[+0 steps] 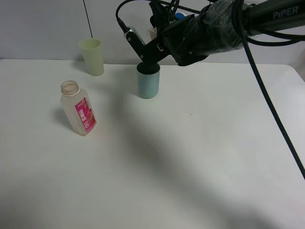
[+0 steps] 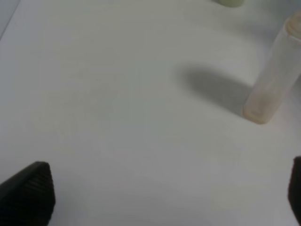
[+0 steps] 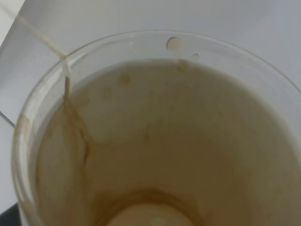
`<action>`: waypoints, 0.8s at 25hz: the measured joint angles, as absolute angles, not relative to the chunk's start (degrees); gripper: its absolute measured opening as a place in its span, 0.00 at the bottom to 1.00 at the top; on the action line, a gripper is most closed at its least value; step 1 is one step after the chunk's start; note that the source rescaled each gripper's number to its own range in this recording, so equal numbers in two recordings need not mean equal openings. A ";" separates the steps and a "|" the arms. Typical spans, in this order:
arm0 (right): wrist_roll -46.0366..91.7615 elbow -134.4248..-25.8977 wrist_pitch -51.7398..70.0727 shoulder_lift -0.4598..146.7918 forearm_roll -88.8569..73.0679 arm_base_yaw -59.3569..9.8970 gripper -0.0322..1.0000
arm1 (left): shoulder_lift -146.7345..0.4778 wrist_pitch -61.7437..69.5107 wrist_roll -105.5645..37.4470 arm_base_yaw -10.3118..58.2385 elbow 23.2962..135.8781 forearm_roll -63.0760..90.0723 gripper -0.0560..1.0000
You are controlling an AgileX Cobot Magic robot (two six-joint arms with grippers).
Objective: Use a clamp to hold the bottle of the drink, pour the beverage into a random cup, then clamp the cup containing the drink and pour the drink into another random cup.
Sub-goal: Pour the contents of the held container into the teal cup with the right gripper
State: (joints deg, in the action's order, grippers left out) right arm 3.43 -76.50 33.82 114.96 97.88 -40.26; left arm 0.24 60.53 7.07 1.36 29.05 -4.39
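The bottle of the drink (image 1: 78, 109) stands upright on the left of the table with its pink label facing front, open-mouthed and looking empty. It also shows in the left wrist view (image 2: 275, 77). My left gripper (image 2: 162, 193) hovers open beside it, holding nothing. My right gripper (image 1: 148, 56) reaches across the middle, behind and above the teal cup (image 1: 148, 83), and hides part of its mouth. It is shut on the clear cup (image 3: 164, 141), which fills the right wrist view. Brown beverage (image 3: 77, 136) streaks its inner wall. The arm hides most of that cup in the exterior view.
A pale yellow-green cup (image 1: 92, 56) stands at the back left, behind the bottle, and its base shows in the left wrist view (image 2: 230, 2). The right arm and its black cable (image 1: 271, 109) hang over the table's back right. The white tabletop (image 1: 190, 157) spreads across the front.
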 joint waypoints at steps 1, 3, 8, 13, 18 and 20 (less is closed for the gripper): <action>3.43 -76.50 33.82 114.96 97.88 -40.26 0.03 | 0.24 60.53 7.07 1.36 29.05 -4.39 1.00; 3.12 -76.50 33.82 114.96 97.88 -40.26 0.03 | 0.24 60.53 7.07 1.36 29.05 -4.39 1.00; -12.01 -76.50 33.87 114.96 97.88 -40.26 0.03 | 0.24 60.53 7.07 1.36 29.05 -4.39 1.00; -36.56 -76.50 36.64 114.90 96.25 -40.26 0.03 | 0.24 60.53 7.07 1.36 29.05 -4.39 1.00; -49.27 -76.50 37.72 112.62 87.85 -40.26 0.03 | 0.24 60.53 7.07 1.36 29.05 -4.39 1.00; -50.76 -76.50 37.99 111.10 83.56 -40.26 0.03 | 0.24 60.53 7.07 1.36 29.05 -4.39 1.00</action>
State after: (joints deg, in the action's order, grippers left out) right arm -50.76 -76.50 37.99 111.10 83.56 -40.26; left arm 0.24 60.53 7.07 1.36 29.05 -4.39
